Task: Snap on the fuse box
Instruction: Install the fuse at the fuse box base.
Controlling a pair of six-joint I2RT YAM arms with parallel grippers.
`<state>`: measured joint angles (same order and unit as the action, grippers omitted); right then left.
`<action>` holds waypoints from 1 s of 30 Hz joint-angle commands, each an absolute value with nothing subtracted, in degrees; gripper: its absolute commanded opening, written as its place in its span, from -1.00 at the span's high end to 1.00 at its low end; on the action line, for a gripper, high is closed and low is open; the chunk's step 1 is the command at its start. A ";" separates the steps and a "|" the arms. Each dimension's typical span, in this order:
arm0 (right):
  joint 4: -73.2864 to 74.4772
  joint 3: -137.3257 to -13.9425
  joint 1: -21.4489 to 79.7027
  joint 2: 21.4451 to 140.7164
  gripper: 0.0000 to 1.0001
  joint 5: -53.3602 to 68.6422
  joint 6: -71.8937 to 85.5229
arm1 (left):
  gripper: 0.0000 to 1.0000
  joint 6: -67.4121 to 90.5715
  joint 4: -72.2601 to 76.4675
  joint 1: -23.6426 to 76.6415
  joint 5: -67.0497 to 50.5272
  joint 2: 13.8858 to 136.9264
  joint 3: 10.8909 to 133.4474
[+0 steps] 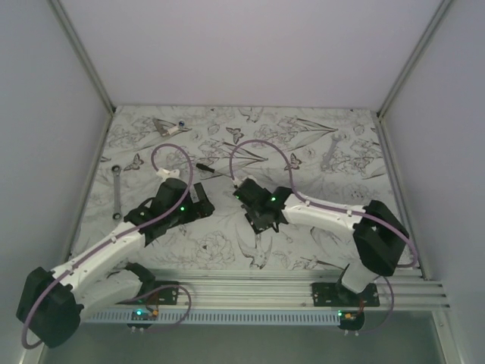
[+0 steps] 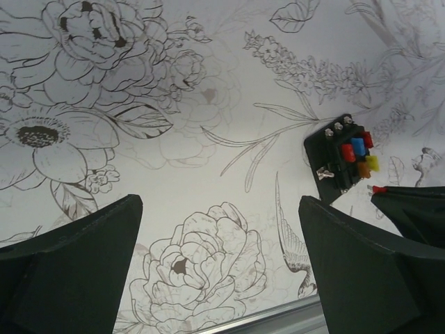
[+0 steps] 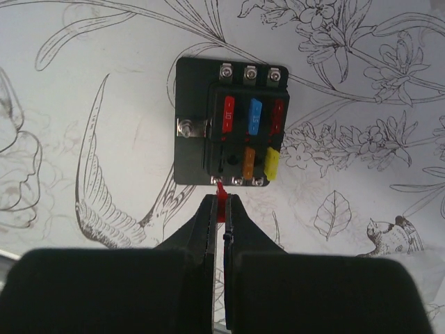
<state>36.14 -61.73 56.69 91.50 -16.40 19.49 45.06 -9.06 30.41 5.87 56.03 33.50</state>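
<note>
Fuse box [image 3: 191, 90]: seemingly "10" on left red fuse [image 3: 229, 115], "15" on blue fuse [image 3: 255, 116]

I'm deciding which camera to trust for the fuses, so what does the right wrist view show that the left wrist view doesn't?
Right wrist only: the fuse box seen head-on, with an empty slot beside the orange fuse. Left wrist only: the left gripper wide open, nothing between its fingers. Both: the fuse box with coloured fuses, the right gripper shut on a loose red fuse beside it, and the flower-printed table.
</note>
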 commanded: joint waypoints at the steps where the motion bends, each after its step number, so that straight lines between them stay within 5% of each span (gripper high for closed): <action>1: 35.10 -64.55 57.30 95.14 1.00 -19.40 19.58 | -1.00 45.45 -12.95 28.59 5.10 55.94 34.63; 30: 31.99 -63.46 57.18 99.29 1.00 -20.05 22.41 | -0.99 47.06 -17.31 24.79 6.67 49.64 33.83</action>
